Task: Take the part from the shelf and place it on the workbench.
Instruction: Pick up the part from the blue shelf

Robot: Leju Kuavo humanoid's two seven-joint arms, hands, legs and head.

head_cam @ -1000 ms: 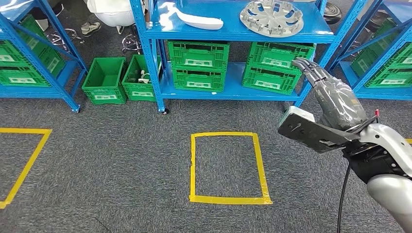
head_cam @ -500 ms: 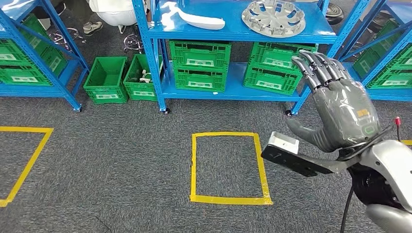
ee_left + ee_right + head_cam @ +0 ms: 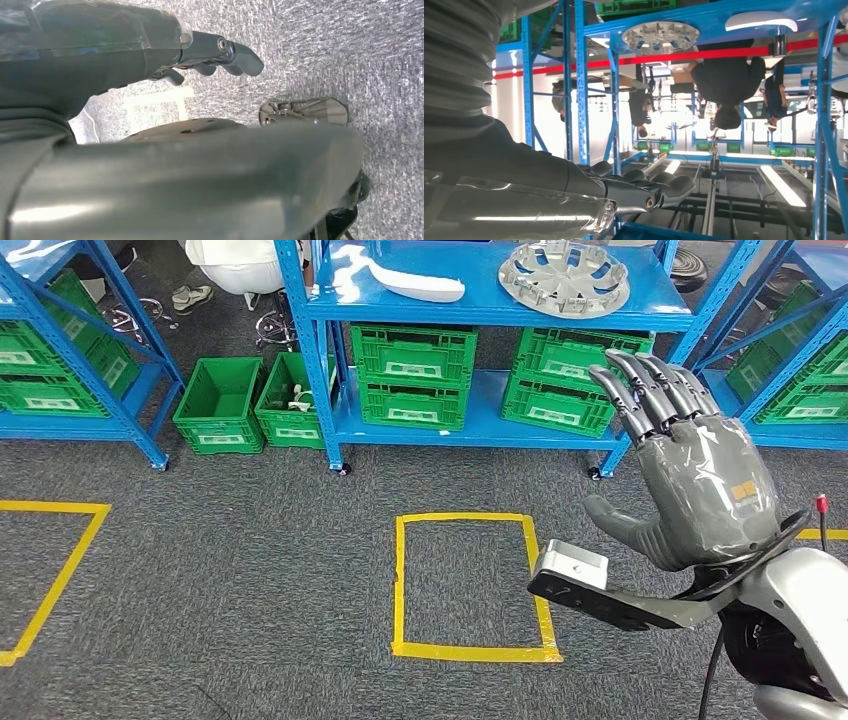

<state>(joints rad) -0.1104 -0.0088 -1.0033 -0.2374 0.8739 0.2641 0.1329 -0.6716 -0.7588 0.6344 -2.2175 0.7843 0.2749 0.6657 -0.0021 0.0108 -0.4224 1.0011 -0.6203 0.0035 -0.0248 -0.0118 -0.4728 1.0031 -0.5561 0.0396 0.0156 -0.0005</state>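
A silver wheel cover (image 3: pixel 564 277) lies on the right half of the blue shelf's top board (image 3: pixel 480 310), with a white curved part (image 3: pixel 415 283) to its left. My right hand (image 3: pixel 695 475) is raised in front of the shelf, below and right of the wheel cover. Its back faces me, its fingers are spread and point up toward the shelf, and it holds nothing. The right wrist view shows the wheel cover (image 3: pixel 660 36), the white part (image 3: pixel 760 21) and the right hand (image 3: pixel 574 185) well short of them. My left hand (image 3: pixel 125 45) hangs over the carpet, its fingers loosely extended and holding nothing.
Green crates (image 3: pixel 410 375) fill the shelf's lower board, and two green bins (image 3: pixel 215 405) stand on the floor to its left. A yellow tape square (image 3: pixel 470 585) marks the carpet. More blue shelves (image 3: pixel 60 360) flank both sides. A seated person (image 3: pixel 235 265) is behind the shelf.
My right hand has turned from edge-on to showing its back with the fingers spread, and its wrist has sunk a little. The parts on the shelf have not moved.
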